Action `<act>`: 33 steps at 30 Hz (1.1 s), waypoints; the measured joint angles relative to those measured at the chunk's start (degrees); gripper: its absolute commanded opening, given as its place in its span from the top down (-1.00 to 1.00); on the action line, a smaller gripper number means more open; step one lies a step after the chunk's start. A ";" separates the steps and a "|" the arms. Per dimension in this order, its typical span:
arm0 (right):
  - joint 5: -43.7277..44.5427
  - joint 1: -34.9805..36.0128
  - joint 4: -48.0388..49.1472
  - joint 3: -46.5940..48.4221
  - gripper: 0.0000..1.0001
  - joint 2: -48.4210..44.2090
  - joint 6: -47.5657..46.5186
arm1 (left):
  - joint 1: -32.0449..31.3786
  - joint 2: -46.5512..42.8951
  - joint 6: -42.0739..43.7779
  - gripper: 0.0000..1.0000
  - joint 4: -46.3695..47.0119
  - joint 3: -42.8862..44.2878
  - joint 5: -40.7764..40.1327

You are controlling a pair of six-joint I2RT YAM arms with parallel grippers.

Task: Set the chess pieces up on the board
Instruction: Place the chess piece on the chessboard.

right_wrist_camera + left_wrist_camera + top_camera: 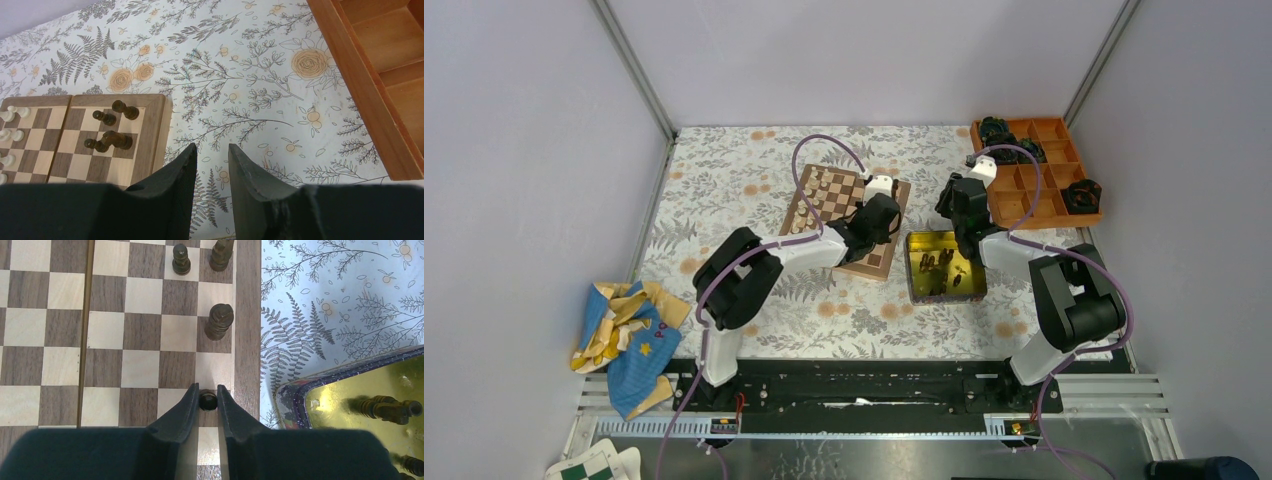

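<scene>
The wooden chessboard (879, 264) lies at the table's middle. Pale chess pieces (819, 185) stand along its far left side. My left gripper (879, 215) hangs over the board's right edge. In the left wrist view the left gripper (208, 391) is shut on a small dark piece (208, 400) on an edge-column square. Two more dark pieces (219, 322) stand further along that column by the board's border (247, 340), and a small one stands one column further in. My right gripper (212, 150) is open and empty over the flowered cloth, right of the board (160, 130). It also shows in the top view (956, 205).
A shiny yellow tin (911, 268) with several dark pieces lying in it sits just right of the board; it also shows in the left wrist view (292, 395). An orange compartment tray (1034, 205) with black gear-like lumps stands back right. A blue-yellow cloth (624, 335) lies at the left.
</scene>
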 measured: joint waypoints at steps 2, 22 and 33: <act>0.00 0.00 0.00 0.00 0.27 0.11 -0.02 | 0.00 -0.13 0.00 1.00 0.02 -0.15 0.00; -0.44 0.00 0.04 0.00 0.27 0.85 0.00 | 0.00 -1.14 -0.46 1.00 0.68 -1.68 0.09; -1.09 0.00 0.35 0.00 0.27 0.85 -0.02 | 0.00 -1.86 -1.14 1.00 1.03 -2.73 0.22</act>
